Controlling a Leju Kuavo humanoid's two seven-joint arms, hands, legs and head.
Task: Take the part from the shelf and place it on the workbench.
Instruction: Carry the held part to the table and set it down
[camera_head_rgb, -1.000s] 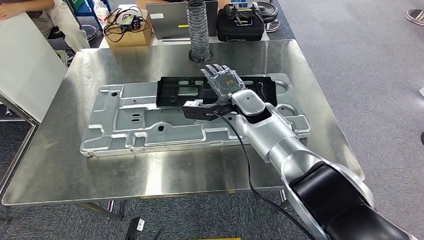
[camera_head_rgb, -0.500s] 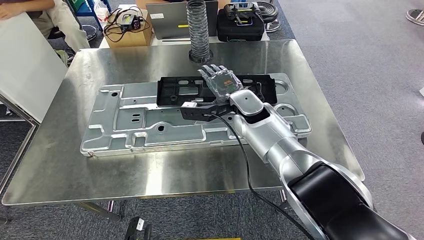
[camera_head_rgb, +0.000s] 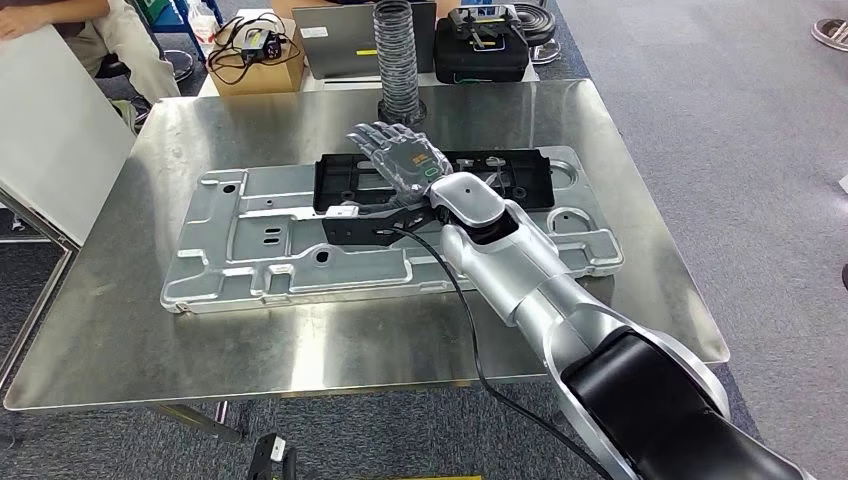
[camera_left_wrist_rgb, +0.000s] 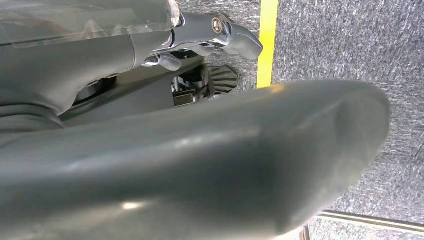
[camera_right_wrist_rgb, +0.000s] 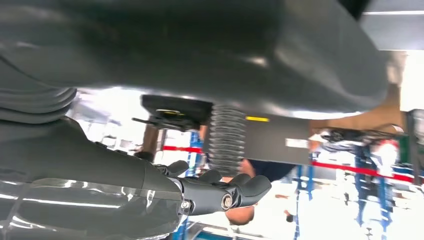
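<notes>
The head view looks forward and down from high on the robot's body onto the shiny steel workbench (camera_head_rgb: 120, 340), taking in its whole top, the grey carpet around it, and the silver right arm reaching in from the lower right.

The right wrist view sits close behind the right hand (camera_right_wrist_rgb: 220, 192), low over the bench, facing outward across it. It shares with the head view the upright ribbed grey coil (camera_right_wrist_rgb: 227, 140), which stands at the bench's far edge (camera_head_rgb: 397, 60), and that same hand (camera_head_rgb: 400, 160).

The left wrist view hangs beside the robot's body, looking down at grey carpet with a yellow floor stripe (camera_left_wrist_rgb: 267, 42); blurred near surfaces crowd it.
</notes>
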